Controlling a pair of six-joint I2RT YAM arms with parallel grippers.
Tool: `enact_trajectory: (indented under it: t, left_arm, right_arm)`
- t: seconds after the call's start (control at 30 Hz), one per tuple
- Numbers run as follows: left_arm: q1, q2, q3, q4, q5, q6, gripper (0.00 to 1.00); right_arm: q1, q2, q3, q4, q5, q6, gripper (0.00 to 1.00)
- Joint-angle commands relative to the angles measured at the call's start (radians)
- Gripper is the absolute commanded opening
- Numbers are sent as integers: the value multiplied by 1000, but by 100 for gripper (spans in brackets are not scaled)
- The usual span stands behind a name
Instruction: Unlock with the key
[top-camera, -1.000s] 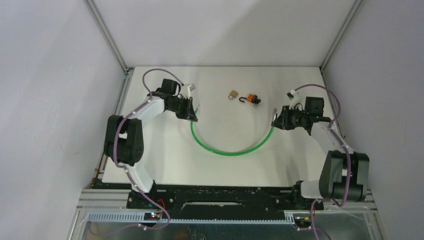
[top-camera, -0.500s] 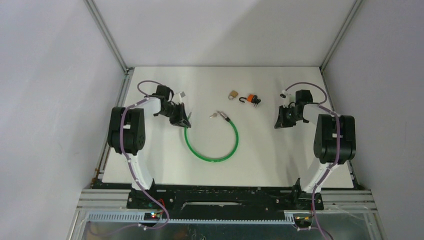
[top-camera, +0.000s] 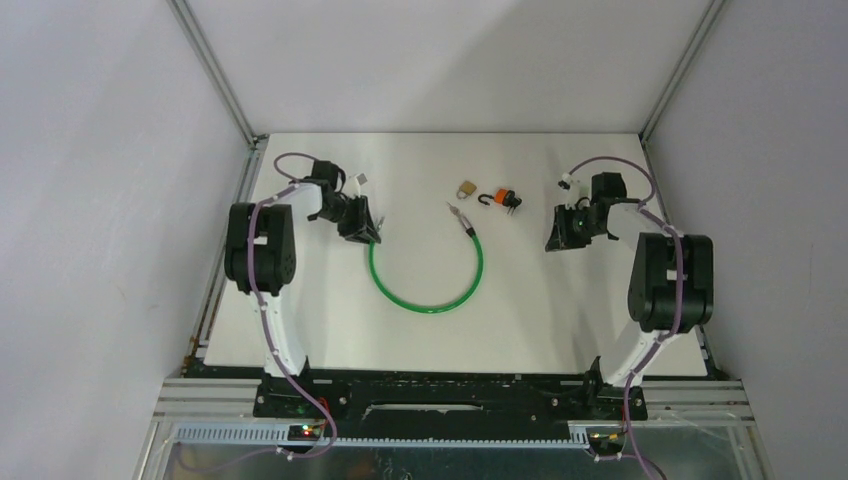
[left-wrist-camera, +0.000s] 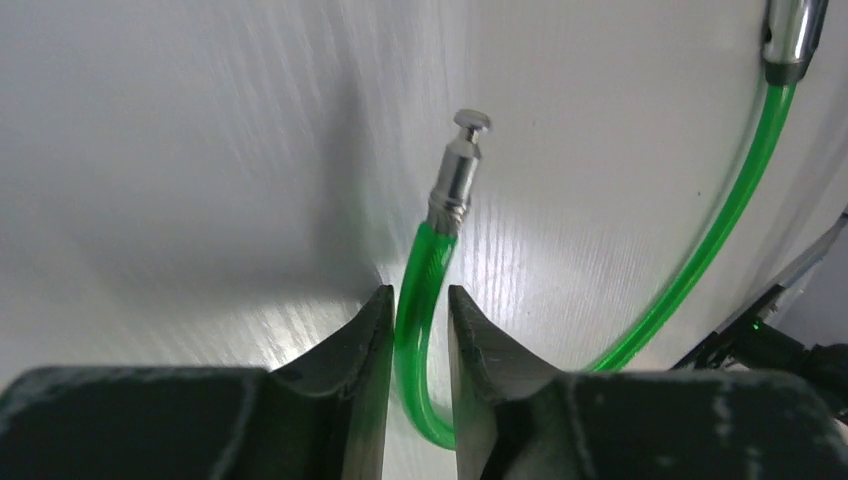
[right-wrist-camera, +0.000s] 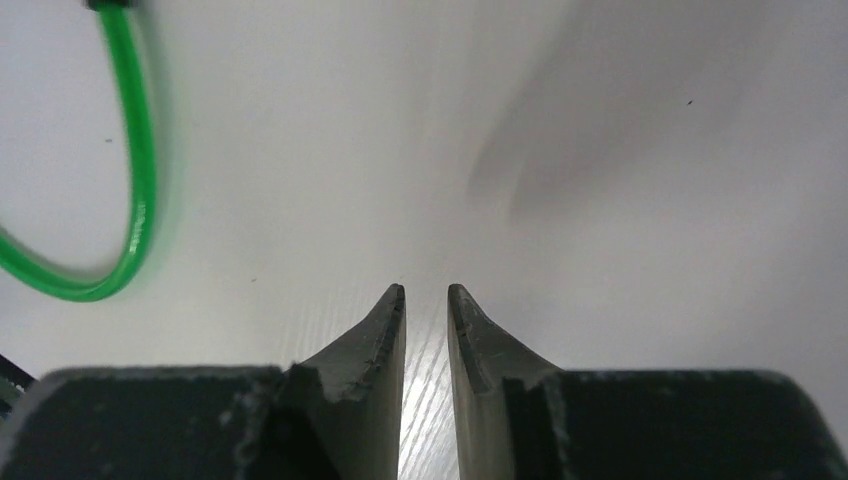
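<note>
A green cable with metal ends lies in a loop mid-table. One metal end points at the small brass padlock. Just right of that lies an orange padlock with a dark piece on its right side, possibly the key. My left gripper is at the loop's left end. In the left wrist view the cable runs between the parted jaws of the left gripper, touching one and clear of the other, its metal tip ahead. My right gripper stands slightly open, holding nothing.
In the top view my right gripper hovers over bare table at the right, apart from the cable. Grey walls with metal frame rails close in the white table on three sides. Both arms are folded back near the side edges.
The right gripper let go of the cable's end, which sprang left into a tighter loop. Both arms folded back toward the sides. The left jaws parted around the cable.
</note>
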Motion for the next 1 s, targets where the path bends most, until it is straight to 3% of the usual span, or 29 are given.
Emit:
enact_trajectory:
  t: [0.0,0.33,0.53,0.7,0.83,0.97]
  left_arm:
    - [7,28,115,-37,-89,50,30]
    - [135,55,252,-165,-172,172,20]
    - [117,-31,169,-152,-91,240,39]
    - [23,-159,57,-100,-98,302,56]
    - [-95,-214,36,-37,-163,321,64]
    - [-185,-167,138,-13,-188,272,66]
  right_arm:
    - [-1,-176,8,-20,-33,-36,25]
    - [13,-411,-89,-67,9,-120,27]
    - [9,-478,-129,-56,-12,-147,31]
    - [3,-514,-130,-55,-23,-171,43]
    - [7,-533,-134,-47,-14,-183,57]
    - [10,-555,-134,-44,-13,-201,60]
